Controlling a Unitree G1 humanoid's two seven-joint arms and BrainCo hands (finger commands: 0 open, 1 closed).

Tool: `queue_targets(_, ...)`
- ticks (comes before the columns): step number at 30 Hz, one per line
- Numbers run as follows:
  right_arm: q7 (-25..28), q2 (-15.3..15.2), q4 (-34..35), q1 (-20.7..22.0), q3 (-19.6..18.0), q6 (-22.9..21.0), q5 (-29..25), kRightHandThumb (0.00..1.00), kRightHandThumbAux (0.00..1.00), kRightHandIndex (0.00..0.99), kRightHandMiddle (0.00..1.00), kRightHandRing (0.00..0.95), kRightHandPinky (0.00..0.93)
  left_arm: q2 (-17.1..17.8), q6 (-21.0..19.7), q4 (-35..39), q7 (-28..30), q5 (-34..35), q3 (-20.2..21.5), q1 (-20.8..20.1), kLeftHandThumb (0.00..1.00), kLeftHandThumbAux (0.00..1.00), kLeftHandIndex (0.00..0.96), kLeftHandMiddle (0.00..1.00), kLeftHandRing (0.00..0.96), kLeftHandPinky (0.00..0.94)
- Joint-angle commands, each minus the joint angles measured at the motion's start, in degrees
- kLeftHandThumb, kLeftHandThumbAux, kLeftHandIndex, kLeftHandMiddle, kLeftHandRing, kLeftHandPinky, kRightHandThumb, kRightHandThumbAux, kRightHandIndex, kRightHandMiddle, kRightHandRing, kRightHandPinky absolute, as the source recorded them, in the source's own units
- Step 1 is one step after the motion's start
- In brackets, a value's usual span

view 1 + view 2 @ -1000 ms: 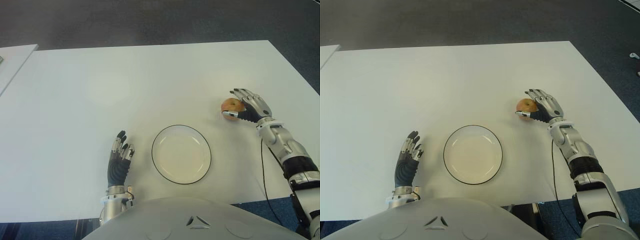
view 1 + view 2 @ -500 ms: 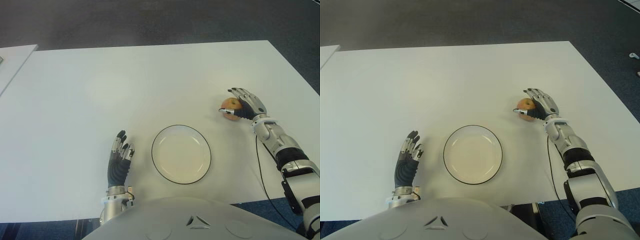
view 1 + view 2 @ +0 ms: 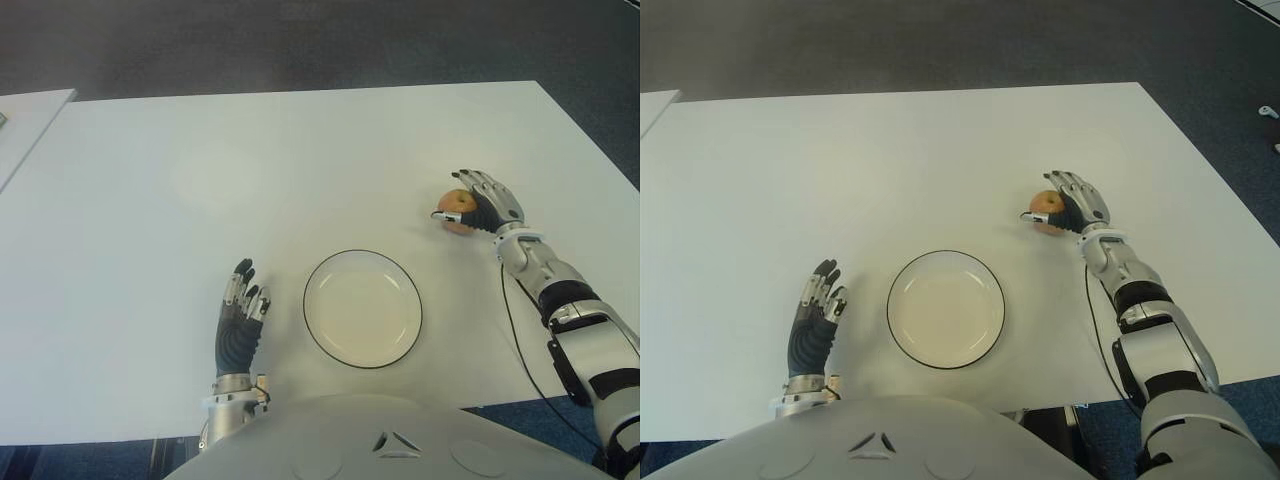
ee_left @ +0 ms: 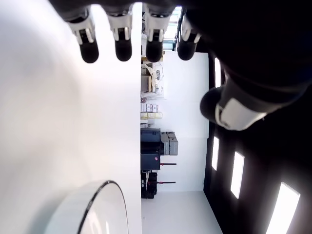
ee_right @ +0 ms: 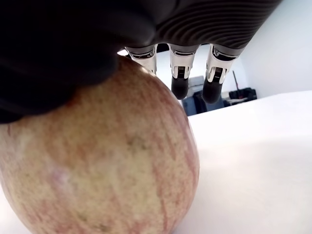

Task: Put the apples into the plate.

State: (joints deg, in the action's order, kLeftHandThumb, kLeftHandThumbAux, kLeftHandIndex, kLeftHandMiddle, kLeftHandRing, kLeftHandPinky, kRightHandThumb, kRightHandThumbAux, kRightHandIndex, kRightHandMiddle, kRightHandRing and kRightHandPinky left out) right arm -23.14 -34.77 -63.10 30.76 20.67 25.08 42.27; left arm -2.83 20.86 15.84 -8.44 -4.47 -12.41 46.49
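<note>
Eye views: I see one apple [image 3: 458, 211] on the white table [image 3: 300, 160], at about 2 o'clock from the plate [image 3: 362, 308] and well apart from it. My right hand [image 3: 482, 205] sits over the apple from the 3 o'clock side, fingers [image 3: 470, 180] reaching past its far side, thumb at its near side. Plate is bare inside, black rim, near the table's front edge. Left hand [image 3: 240, 315] shows at 9 o'clock of the plate, just beside it, fingers straight and together, holding nothing.

Left wrist view: four fingertips [image 4: 123, 46] extended in a row, thumb apart, nothing between them. Plate rim [image 4: 117, 204] visible close by.

Right wrist view: apple [image 5: 97, 156] fills the frame, pressed against the palm; three fingertips [image 5: 179, 78] reach past its far side. Its underside appears to meet the table [image 5: 253, 156]. Hand is around it, though I cannot tell how firmly, or whether it is closed on it yet.
</note>
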Motion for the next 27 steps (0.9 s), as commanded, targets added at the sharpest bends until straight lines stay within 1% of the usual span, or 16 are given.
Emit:
queue_targets(1,-0.08,2.34,-3.68,-0.63,2.18,-0.4,0.3,0.21,0.248,0.0,0.006,0.0,0.012,-0.64,-0.57,0.93,0.25,0.26,-1.07,0.86,0.157,0.539,0.077,0.064,0.063,0.113)
queue_targets(2,-0.52,2.5,-4.07,-0.55,2.3,-0.34,0.17,0.22,0.258,0.029,0.031,0.02,0.044,-0.68,-0.58,1.04,0.22,0.23,-1.13,0.92,0.159,0.536,0.08,0.067,0.066,0.116)
queue_targets(4,-1.32,2.72,-4.72,-0.41,2.44,-0.16,-0.08,0.229,0.266,0.056,0.052,0.039,0.073,-0.7,-0.61,1.18,0.2,0.2,-1.2,0.99,0.162,0.533,0.082,0.069,0.069,0.118)
queue_targets(5,-2.13,2.94,-5.03,-0.46,2.27,-0.01,-0.4,0.244,0.274,0.1,0.083,0.069,0.109,-0.66,-0.63,1.25,0.21,0.15,-1.21,1.02,0.163,0.533,0.082,0.07,0.07,0.116)
queue_targets(6,-2.74,3.09,-5.28,-0.48,2.17,0.1,-0.66,0.282,0.289,0.153,0.173,0.165,0.187,-0.64,-0.65,1.31,0.23,0.12,-1.22,1.04,0.164,0.534,0.081,0.07,0.07,0.115)
queue_targets(7,-3.17,3.19,-5.48,-0.47,2.16,0.19,-0.85,0.341,0.31,0.231,0.306,0.306,0.302,-0.63,-0.67,1.35,0.23,0.1,-1.22,1.06,0.165,0.537,0.08,0.07,0.07,0.113)
queue_targets(8,-4.2,3.29,-5.87,-0.68,2.03,0.59,-1.14,0.378,0.324,0.281,0.392,0.397,0.376,-0.62,-0.68,1.47,0.22,0.03,-1.26,1.15,0.165,0.538,0.079,0.07,0.07,0.112)
queue_targets(9,-4.92,3.35,-6.2,-0.8,2.01,0.89,-1.33,0.436,0.362,0.379,0.498,0.493,0.453,-0.62,-0.69,1.55,0.21,0.0,-1.3,1.22,0.164,0.54,0.077,0.07,0.07,0.114)
queue_targets(10,-5.97,3.45,-6.55,-1.15,1.75,1.34,-1.71,0.457,0.375,0.414,0.535,0.528,0.481,-0.62,-0.69,1.66,0.19,-0.03,-1.31,1.3,0.164,0.541,0.076,0.07,0.071,0.115)
queue_targets(11,-6.69,3.53,-6.83,-1.37,1.62,1.65,-1.99,0.507,0.435,0.504,0.613,0.609,0.553,-0.62,-0.69,1.73,0.18,-0.04,-1.31,1.35,0.163,0.542,0.074,0.071,0.071,0.114)
queue_targets(12,-7.45,3.67,-7.04,-1.56,1.39,1.87,-2.38,0.526,0.456,0.536,0.641,0.638,0.578,-0.62,-0.62,1.77,0.18,-0.01,-1.3,1.39,0.163,0.543,0.074,0.071,0.072,0.114)
queue_targets(13,-7.99,3.76,-7.22,-1.65,1.28,2.03,-2.65,0.558,0.5,0.594,0.692,0.69,0.632,-0.61,-0.57,1.8,0.18,0.0,-1.29,1.43,0.162,0.543,0.074,0.072,0.072,0.114)
queue_targets(14,-8.61,3.89,-7.34,-1.72,1.15,2.08,-2.9,0.578,0.529,0.632,0.724,0.723,0.666,-0.58,-0.52,1.86,0.21,0.03,-1.29,1.47,0.162,0.544,0.074,0.072,0.072,0.113)
queue_targets(17,-10.32,4.16,-7.43,-2.0,0.92,2.46,-3.46,0.605,0.592,0.693,0.784,0.784,0.729,-0.5,-0.44,1.99,0.2,-0.08,-1.26,1.56,0.162,0.546,0.073,0.07,0.072,0.112)
queue_targets(21,-11.95,4.4,-7.17,-2.2,0.86,2.91,-4.09,0.633,0.66,0.756,0.835,0.833,0.789,-0.39,-0.47,2.15,0.18,-0.39,-1.26,1.52,0.158,0.555,0.074,0.066,0.067,0.102)
queue_targets(27,-13.04,4.32,-6.76,-2.47,0.63,3.79,-5.03,0.691,0.696,0.809,0.865,0.858,0.85,-0.3,-0.57,2.29,0.3,-0.43,-1.34,1.41,0.152,0.562,0.076,0.065,0.068,0.114)
